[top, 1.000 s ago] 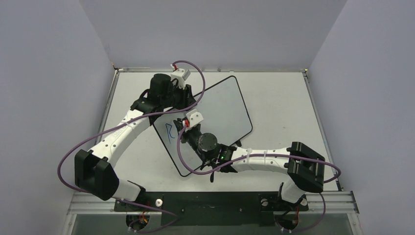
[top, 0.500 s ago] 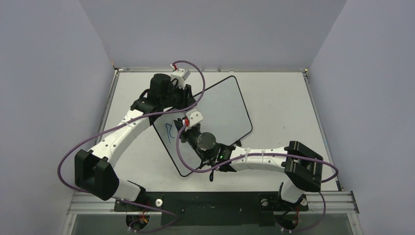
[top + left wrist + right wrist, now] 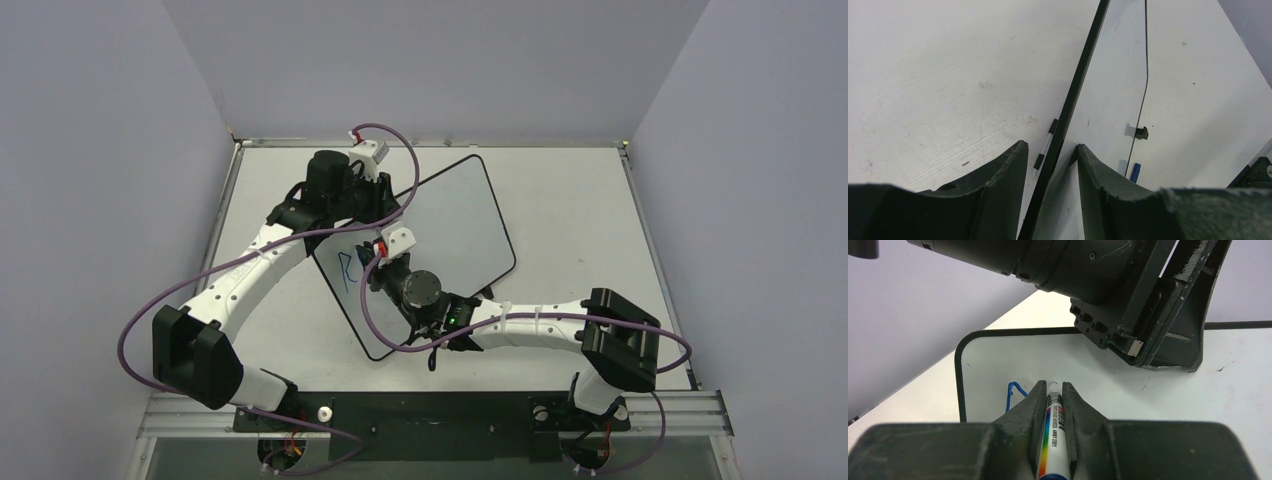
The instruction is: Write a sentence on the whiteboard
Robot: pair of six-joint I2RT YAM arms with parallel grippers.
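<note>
Between the two fingers of the right pincer sits a marker, and the pincer is clenched tightly on it. The barrel is white with a rainbow stripe and small printing, and its tip points toward the whiteboard. Whether the tip touches the board I cannot tell, because the fingers hide it. Just left of the fingertips there is a blue stroke, the only part of the sentence that shows in this view. From above it reads as a single letter R, near the left side of the board. Beyond the marker, at the far edge of the board, stands the dark wrist housing of the left arm. The left pincer has one finger on each side of the board's thin black frame and grasps the board at this edge. In its own camera the board is seen almost edge-on, with a glossy face. From above, the whiteboard sits on the surface, a little left of the middle, turned askew so that one rounded corner points far and another points near. The left arm reaches to its far-left edge, and the right arm comes across from the right over its near part. Plain grey walls close the surface on three sides.
</note>
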